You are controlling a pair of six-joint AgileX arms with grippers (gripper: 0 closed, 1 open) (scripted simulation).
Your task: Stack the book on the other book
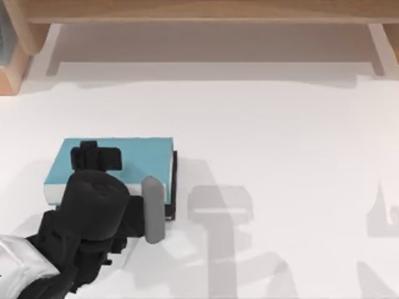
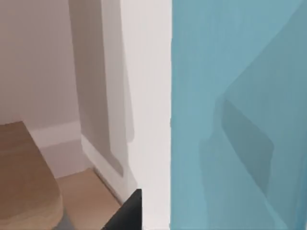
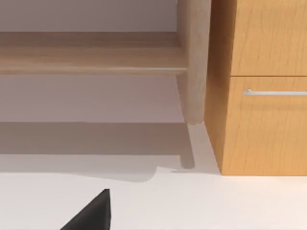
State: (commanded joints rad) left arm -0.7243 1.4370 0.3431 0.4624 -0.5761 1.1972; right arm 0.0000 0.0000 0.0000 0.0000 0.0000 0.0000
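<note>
- Two books are lying stacked at the left of the white tabletop (image 1: 280, 124): the light blue book (image 1: 140, 159) is resting flat on the black book (image 1: 174, 187), which is showing as a thin dark strip along the blue book's right edge and near right corner.
- Open tabletop is stretching to the right of the stack and behind it, up to a wooden shelf unit (image 1: 199, 12) running along the far edge; grey shadows are falling on the surface to the right of the books.
- Left arm is reaching in from the near left corner, and its left hand (image 1: 93, 156) is hanging over the left half of the blue cover; whether its fingers are open or closed cannot be told.
- Grey cylindrical part of the arm (image 1: 153, 208) is crossing the near right corner of the stack.
- Left wrist view is showing the blue cover (image 2: 230, 96) close up, plain and unmarked, with a straight edge against the white surface and a faint shadow lying on it.
- Right wrist view is showing a dark tip of the right hand (image 3: 93, 213) above bare tabletop, facing a wooden cabinet (image 3: 259, 86) with a metal drawer handle (image 3: 273, 92).
</note>
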